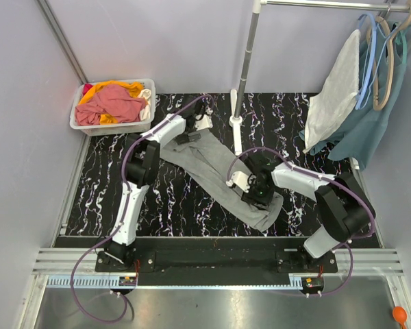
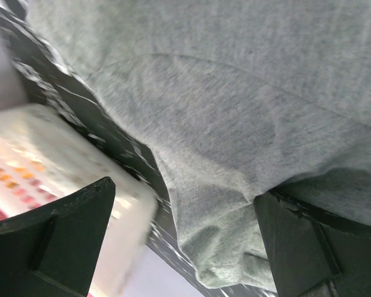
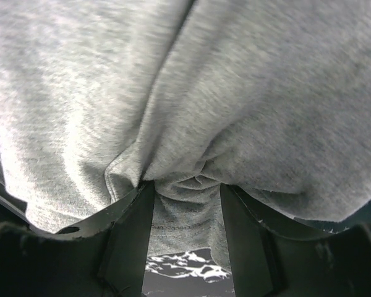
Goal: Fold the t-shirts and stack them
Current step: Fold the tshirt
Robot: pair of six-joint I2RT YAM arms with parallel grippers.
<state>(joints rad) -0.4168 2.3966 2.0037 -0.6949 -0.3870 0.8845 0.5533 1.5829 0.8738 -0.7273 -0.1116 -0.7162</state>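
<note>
Pinching a puckered wad of the grey t-shirt (image 1: 212,170) between its dark, flat fingers, the right tool (image 3: 185,193) is clamped on cloth near the garment's near end. The left tool (image 2: 185,192) hovers with its fingers wide apart over the far end, gripping nothing. The likely trouble is that so narrow a bite gathers several layers, so a pull would rope the soft heathered knit instead of spreading it. With the far end unheld, the whole shirt may slide across the glossy black marbled bench (image 1: 96,171). It lies there as a long, rumpled diagonal strip, creased and limp. A wide sweep could also drag fabric against the metal rack pole (image 1: 241,75) just beside it. Pink-red and orange shirts (image 1: 113,103) are heaped loosely in the white plastic basket (image 1: 116,128) at the far left corner.
</note>
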